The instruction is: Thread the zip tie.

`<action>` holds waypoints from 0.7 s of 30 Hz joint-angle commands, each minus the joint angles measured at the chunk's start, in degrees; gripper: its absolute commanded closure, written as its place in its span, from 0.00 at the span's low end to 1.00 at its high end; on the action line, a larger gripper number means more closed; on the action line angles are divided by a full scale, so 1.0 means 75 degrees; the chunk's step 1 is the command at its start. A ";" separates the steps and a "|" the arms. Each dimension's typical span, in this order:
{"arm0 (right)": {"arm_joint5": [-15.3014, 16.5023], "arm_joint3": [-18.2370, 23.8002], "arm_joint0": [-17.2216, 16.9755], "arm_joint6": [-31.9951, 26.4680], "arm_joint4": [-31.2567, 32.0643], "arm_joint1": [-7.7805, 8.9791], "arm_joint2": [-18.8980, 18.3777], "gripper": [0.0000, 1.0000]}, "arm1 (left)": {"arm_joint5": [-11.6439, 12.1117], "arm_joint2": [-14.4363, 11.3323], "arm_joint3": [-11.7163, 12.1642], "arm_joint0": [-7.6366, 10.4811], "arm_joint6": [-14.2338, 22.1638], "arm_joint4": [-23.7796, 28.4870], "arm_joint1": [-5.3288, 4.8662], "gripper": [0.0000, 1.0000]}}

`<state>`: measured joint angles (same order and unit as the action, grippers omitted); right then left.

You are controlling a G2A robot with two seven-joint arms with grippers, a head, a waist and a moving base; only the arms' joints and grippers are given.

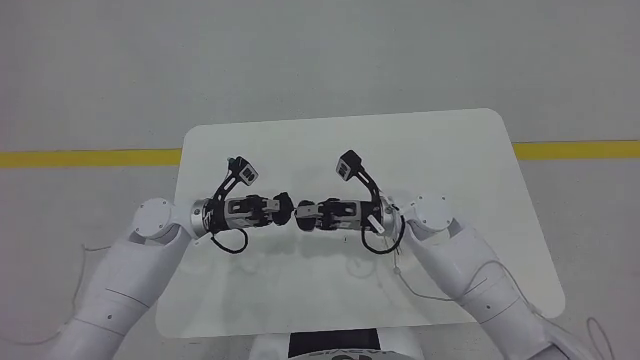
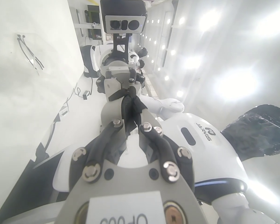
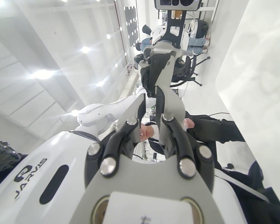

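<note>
1. Arm position. Both of my arms were bent inward over the white table (image 1: 450, 150), forearms roughly in line with each other. My left claw (image 2: 133, 103) and my right claw (image 3: 151, 93) pointed straight at one another and met tip to tip above the middle of the table, slightly nearer its far edge than its front edge. Both were held clear of the surface.

2. Left claw. In the left wrist view, its two fingers (image 2: 151, 117) were drawn in until the dark-padded tips were pressed together. I could not make out what, if anything, was pinched between them, because the pads and the material at the tips were all the same black.

3. Right claw. It sat directly against the tips of the left claw. Its two fingers were close together, with a narrow gap between them.

4. Contact point. A short black strip (image 2: 114, 96) projected sideways from where the two claws met. I could not confirm whether this strip was a zip tie or part of the padding.

5. Task item. A small bunch of thin black zip ties (image 2: 29, 52) lay flat on the table, well apart from both claws and touched by neither.
</note>
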<state>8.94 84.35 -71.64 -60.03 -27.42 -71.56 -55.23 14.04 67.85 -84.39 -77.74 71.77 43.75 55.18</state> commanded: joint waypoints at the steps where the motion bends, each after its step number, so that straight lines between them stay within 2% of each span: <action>1: 0.0001 -0.0020 0.0024 0.0023 0.0011 -0.0001 0.0018 0.96 | 0.0003 -0.0008 0.0004 0.0006 0.0002 0.0007 -0.0001 1.00; 15: 0.0028 -0.0059 0.0058 0.0210 0.0044 0.0015 0.0058 0.89 | 0.0005 -0.0061 0.0009 0.0040 0.0010 0.0020 -0.0008 1.00; 21: 0.0041 -0.0064 0.0029 0.0256 0.0044 0.0030 0.0053 0.83 | 0.0019 -0.0058 0.0010 0.0029 0.0005 0.0036 -0.0016 1.00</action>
<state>9.24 83.89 -71.38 -58.15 -27.09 -71.36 -54.82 14.16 67.40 -84.31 -77.51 71.83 44.01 55.08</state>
